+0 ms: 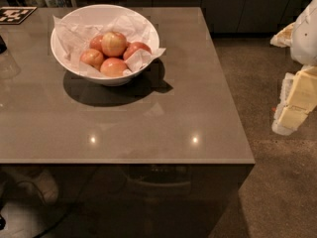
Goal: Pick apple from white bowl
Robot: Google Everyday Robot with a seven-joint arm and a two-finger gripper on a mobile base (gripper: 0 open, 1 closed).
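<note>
Apple [114,43] on top of the pile in the bowl [106,78]; hand [296,103] far off to the right.
We see the apple resting on other apples [113,67] over crumpled paper [69,33], with the bowl on the far left part of the tabletop [148,123]. The hand sits beyond the tabletop's right edge, above the floor and well apart from the bowl; it is fully open and holds nothing.

Arm [306,31], 2 o'clock edge of view: white rounded shell, tan-cream patch on its 9 o'clock side. End effector [296,102], 3 o'clock edge of view, below arm shell: blocky cream-yellow segments stacked at slant, pale grey-white trim along 9 o'clock side.
</note>
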